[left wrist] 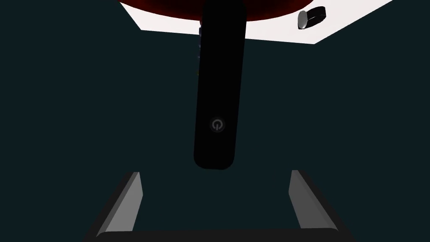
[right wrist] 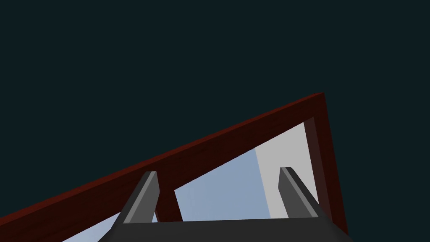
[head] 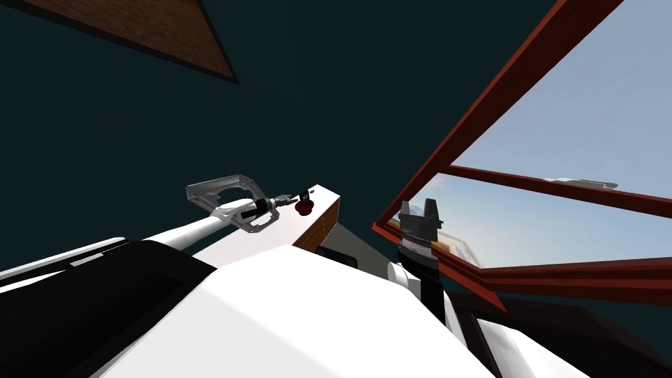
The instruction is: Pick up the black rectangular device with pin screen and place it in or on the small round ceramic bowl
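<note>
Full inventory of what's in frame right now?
device: 1, black with a round power button, long, far end at the bowl, just beyond the left fingertips, not gripped
bowl: 1, dark red, on the tabletop, behind the device's far end
small cylinder: 1, black with a light end face, lying on the tabletop beside the bowl
tabletop: 1, white with a wood-grain side, ahead on my left
window frame: 1, red-brown, on my right, sky behind
wall: dark teal, behind everything
left gripper: open, reaching toward the device
right gripper: open, raised by the window frame
</note>
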{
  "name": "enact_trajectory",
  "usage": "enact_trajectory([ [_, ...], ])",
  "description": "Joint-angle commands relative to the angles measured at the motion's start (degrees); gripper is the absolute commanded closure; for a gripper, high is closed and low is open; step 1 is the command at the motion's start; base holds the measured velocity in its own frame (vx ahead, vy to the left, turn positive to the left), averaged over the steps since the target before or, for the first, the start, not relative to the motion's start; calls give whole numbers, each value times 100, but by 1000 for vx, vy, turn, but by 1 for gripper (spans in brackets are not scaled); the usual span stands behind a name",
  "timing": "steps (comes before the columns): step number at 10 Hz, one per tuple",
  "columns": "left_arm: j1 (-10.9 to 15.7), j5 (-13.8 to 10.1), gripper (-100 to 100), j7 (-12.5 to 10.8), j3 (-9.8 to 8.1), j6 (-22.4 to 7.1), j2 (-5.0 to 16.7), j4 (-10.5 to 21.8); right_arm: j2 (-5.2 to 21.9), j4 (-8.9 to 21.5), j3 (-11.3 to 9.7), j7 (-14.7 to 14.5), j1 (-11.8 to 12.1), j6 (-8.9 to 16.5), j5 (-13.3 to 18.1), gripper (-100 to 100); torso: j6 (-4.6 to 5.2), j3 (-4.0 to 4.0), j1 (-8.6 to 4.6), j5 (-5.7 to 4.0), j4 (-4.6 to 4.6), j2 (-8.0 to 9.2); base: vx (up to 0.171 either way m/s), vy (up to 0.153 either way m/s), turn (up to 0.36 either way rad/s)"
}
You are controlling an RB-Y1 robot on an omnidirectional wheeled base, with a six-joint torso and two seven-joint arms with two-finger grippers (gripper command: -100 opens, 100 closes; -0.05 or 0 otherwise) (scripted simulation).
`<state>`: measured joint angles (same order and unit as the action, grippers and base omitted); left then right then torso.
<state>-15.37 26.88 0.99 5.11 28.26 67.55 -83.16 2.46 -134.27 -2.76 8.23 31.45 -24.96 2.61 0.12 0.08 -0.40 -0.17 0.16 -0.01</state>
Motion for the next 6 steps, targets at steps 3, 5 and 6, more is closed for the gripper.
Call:
enact_trajectory([
  [3,-56,-125,-100,-347,-117,48,459,-223,0,0,0,0,0,0,0,0,-1,-2,-4,-2,-1,-4,16,-10,76],
  [5,-85,-188,-100,-520,-176,71,689,-335,0,0,0,0,0,0,0,0,0,-3,-7,-2,-1,-6,16,-17,56],
  [6,-69,-165,-100,-468,-143,25,630,-333,0,0,0,0,0,0,0,0,0,-3,-8,-3,-1,-5,7,-7,12],
])
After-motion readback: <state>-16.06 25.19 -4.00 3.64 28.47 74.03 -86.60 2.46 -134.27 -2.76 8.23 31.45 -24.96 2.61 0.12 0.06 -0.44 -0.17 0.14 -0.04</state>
